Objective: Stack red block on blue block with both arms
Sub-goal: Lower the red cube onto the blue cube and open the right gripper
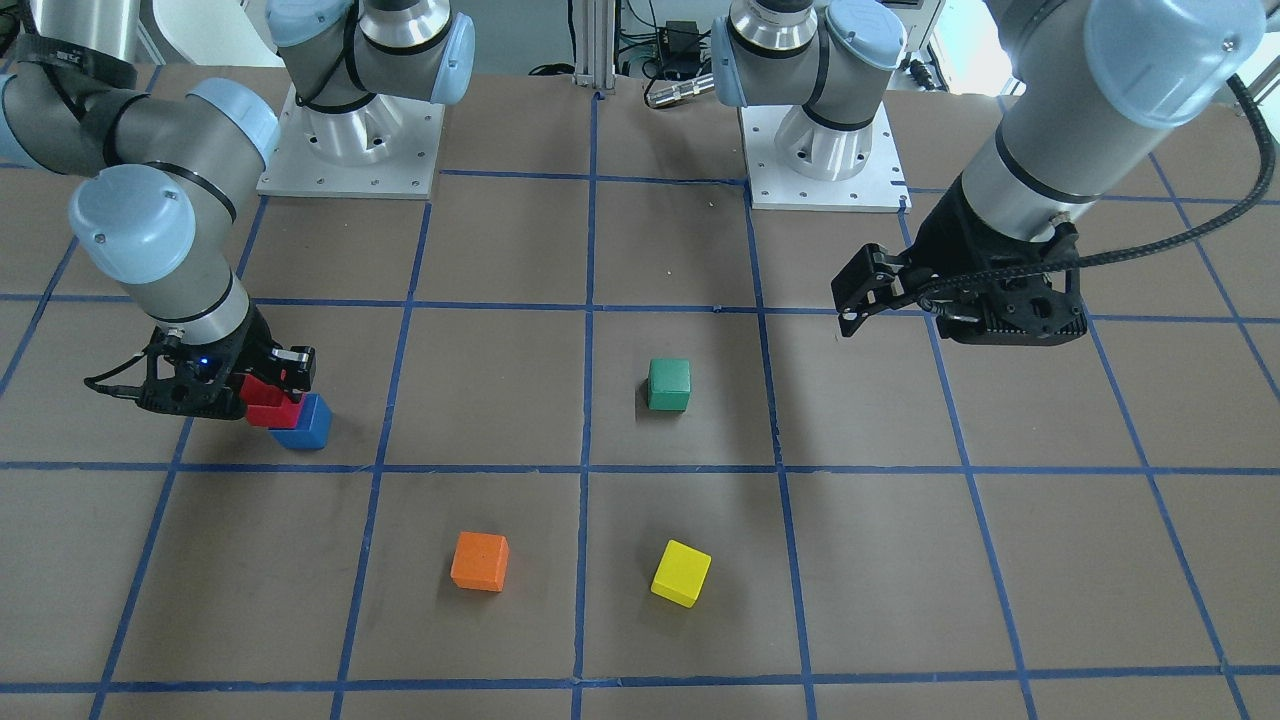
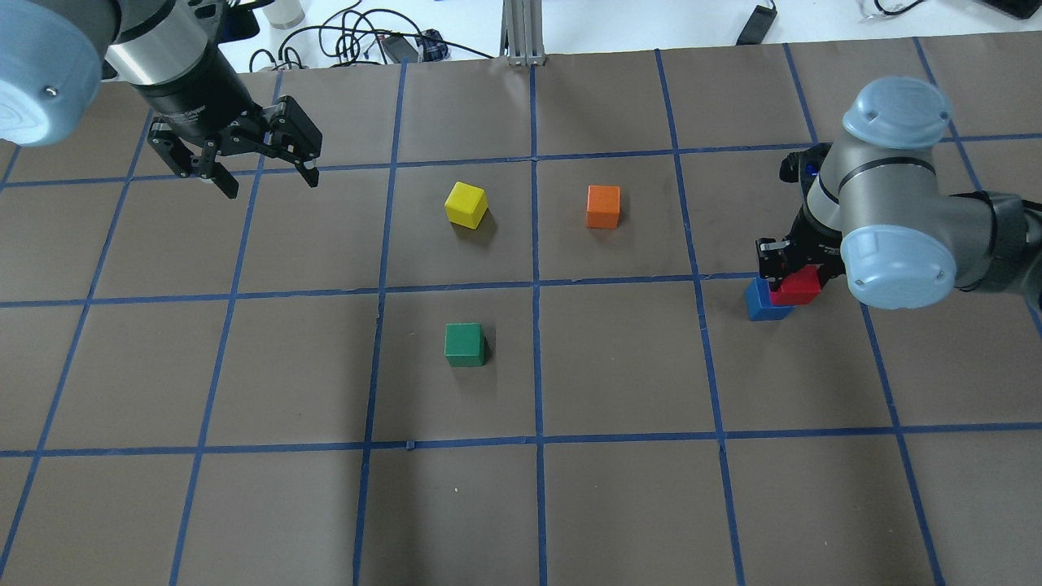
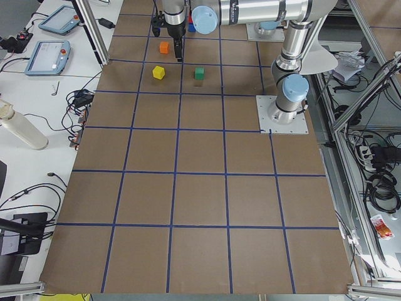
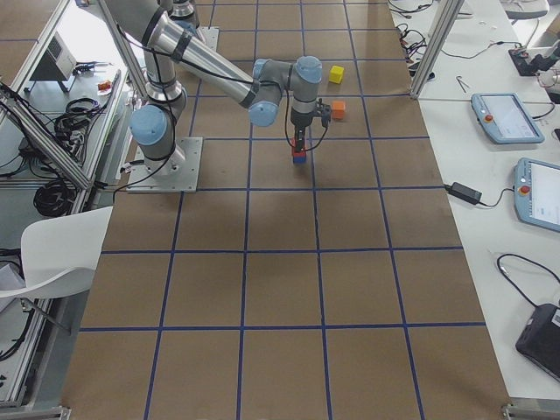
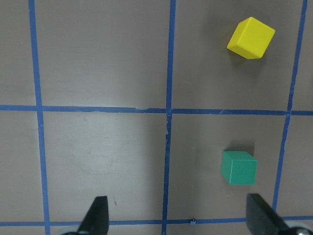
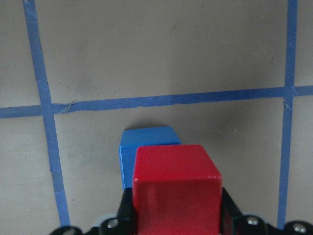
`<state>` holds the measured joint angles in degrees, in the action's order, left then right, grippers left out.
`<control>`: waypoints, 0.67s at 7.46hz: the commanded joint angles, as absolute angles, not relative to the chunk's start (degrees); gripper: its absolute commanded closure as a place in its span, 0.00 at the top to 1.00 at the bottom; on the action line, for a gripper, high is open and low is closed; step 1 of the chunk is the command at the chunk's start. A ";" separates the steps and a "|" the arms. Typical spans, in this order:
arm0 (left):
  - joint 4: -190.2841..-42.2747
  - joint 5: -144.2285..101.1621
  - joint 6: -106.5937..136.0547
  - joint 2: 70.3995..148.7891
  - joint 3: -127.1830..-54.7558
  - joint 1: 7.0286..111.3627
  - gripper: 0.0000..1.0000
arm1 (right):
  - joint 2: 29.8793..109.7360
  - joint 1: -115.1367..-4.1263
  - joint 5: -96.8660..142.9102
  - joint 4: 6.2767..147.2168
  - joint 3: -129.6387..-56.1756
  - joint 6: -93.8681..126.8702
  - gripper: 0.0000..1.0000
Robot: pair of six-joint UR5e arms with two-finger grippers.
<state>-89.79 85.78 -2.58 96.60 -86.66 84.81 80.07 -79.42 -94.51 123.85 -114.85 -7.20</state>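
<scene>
Right gripper (image 2: 791, 271): at the right edge of the overhead view, mid-height, pointing down, jaws clamped on the red block (image 2: 798, 288). The right wrist view shows the cube gripped between the two fingers at bottom centre of the frame.

Red block: held over the blue block (image 2: 760, 301) and offset from it, so part of the blue top face shows beyond it in the wrist view. Whether the red underside touches the blue top cannot be told from any view.

Blue block: standing on the table (image 2: 619, 505), just below a blue tape line in the overhead view, right-hand part of the frame.

Left gripper (image 2: 271, 185): upper left of the overhead view, raised off the table, fingers spread wide apart with nothing between them.

Other items: green block (image 2: 465, 344) near the centre; yellow block (image 2: 466, 203), turned at an angle, and orange block (image 2: 603, 207) above it in the frame. All three lie well apart from the gripped pair
</scene>
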 commanded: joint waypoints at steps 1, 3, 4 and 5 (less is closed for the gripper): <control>-89.74 85.87 -2.64 96.59 -86.66 84.81 1.00 | 80.07 -79.45 -92.91 123.75 -114.17 -7.12 0.44; -89.82 85.69 -2.55 96.77 -86.66 84.81 1.00 | 79.28 -79.72 -92.90 123.49 -114.43 -7.21 0.45; -89.82 85.69 -2.55 96.68 -86.66 84.81 1.00 | 79.28 -79.72 -92.99 123.49 -114.43 -7.21 0.46; -89.74 85.69 -2.55 96.68 -86.66 84.81 1.00 | 79.19 -79.72 -92.99 123.31 -114.52 -7.21 0.55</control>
<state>-89.79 85.71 -2.56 96.69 -86.66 84.81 79.33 -79.68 -92.97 123.45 -114.45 -7.20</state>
